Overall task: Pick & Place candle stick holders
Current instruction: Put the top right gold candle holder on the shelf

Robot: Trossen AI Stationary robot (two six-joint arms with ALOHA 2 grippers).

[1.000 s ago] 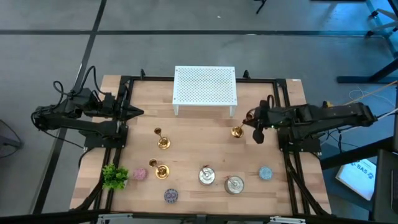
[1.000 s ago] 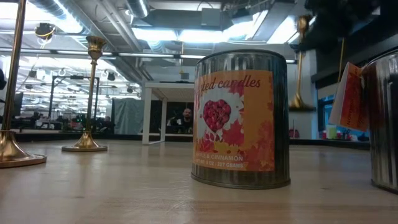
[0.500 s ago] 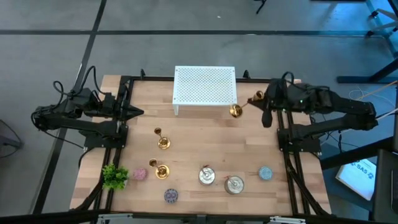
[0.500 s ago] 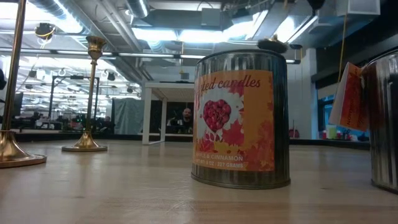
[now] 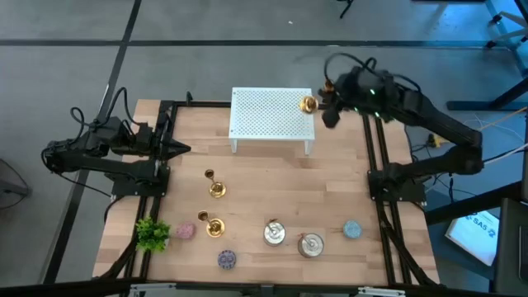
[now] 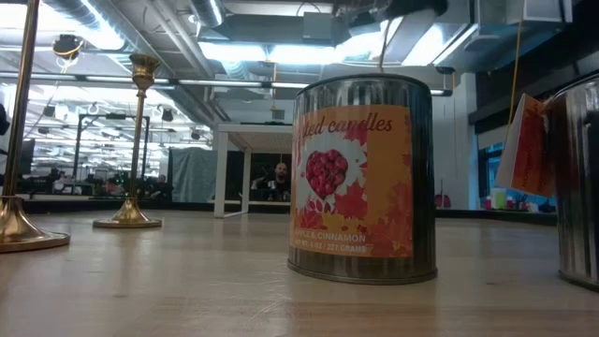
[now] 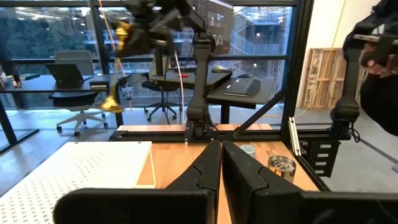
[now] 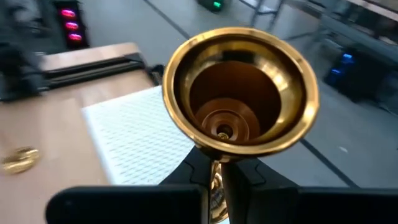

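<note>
R gripper point(image 5: 328, 97) is up in the air over the far right corner of the white perforated rack point(image 5: 271, 114), fingers clamped on the thin stem of one brass candle stick holder point(image 5: 308, 104). The holder's flared base points away from the fingertips, toward the rack. R wrist view looks straight into the holder's candle cup, with the stem pinched between the two dark fingers point(image 8: 186, 171) just under it and the rack's dotted top beyond; a second gold holder point(image 8: 20, 158) shows small on the wood past the rack.

L gripper point(image 5: 183, 149) waits raised at the table's left edge, fingers closed together w/ nothing between them. L wrist view shows those fingers point(image 7: 208, 171) meeting at a point; past their tips, across the table, the other arm holds the gold holder point(image 7: 115, 68) aloft above the rack's edge, and a silver tin point(image 7: 281, 166) sits further off to one side.

Two more holders on the wood: one point(image 5: 214, 184) near the table's middle-left, one point(image 5: 211, 224) nearer the front edge.

Containers: two silver lidded tins point(image 5: 275, 232) point(image 5: 310, 243) at the front, lids on, contents not visible. Only the low view shows the label on the tin point(image 6: 361, 178), "candles", apple & cinnamon, plus the holders' full height point(image 6: 134, 140); it shows neither gripper clearly.
</note>
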